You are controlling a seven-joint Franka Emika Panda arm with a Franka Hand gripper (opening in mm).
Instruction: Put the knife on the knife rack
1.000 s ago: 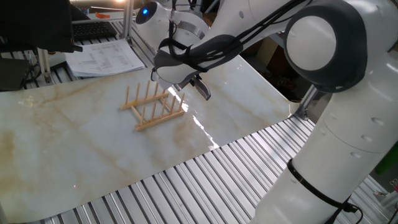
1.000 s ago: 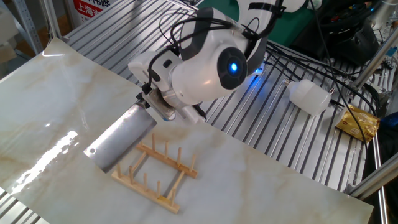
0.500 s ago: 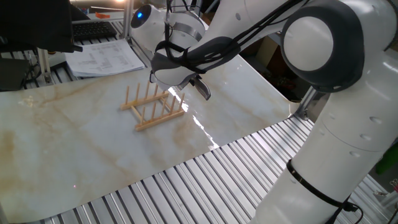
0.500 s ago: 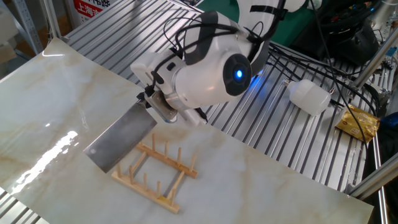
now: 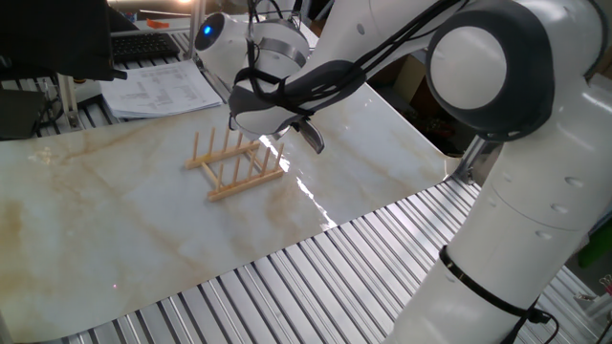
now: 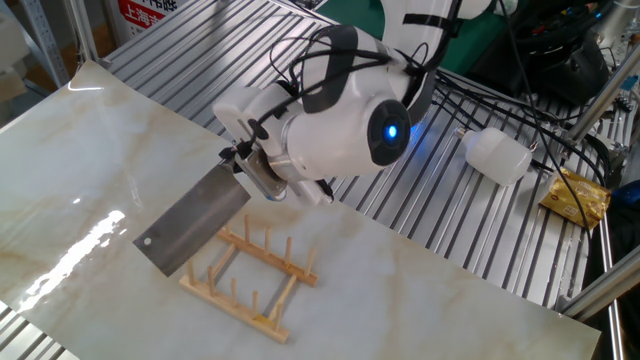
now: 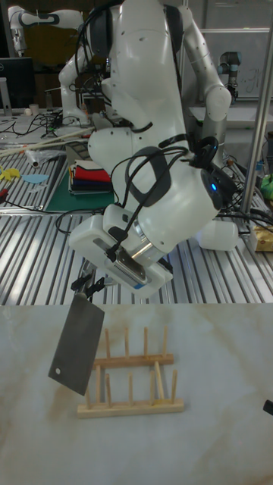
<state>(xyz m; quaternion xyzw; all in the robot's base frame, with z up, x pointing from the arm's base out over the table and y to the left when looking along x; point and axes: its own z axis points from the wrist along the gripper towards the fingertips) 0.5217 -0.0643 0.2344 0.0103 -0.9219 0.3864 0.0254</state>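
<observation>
wrist rolled a bit since prev frames; broad shiny steel cleaver [image 6: 190, 228] tilted slightly, hanging blade-down just beside light-wood peg rack [image 7: 130, 386], not yet in slot. two-finger gripper [image 7: 89, 288] clamped on handle. needs shift over pegs, then lower.
</observation>
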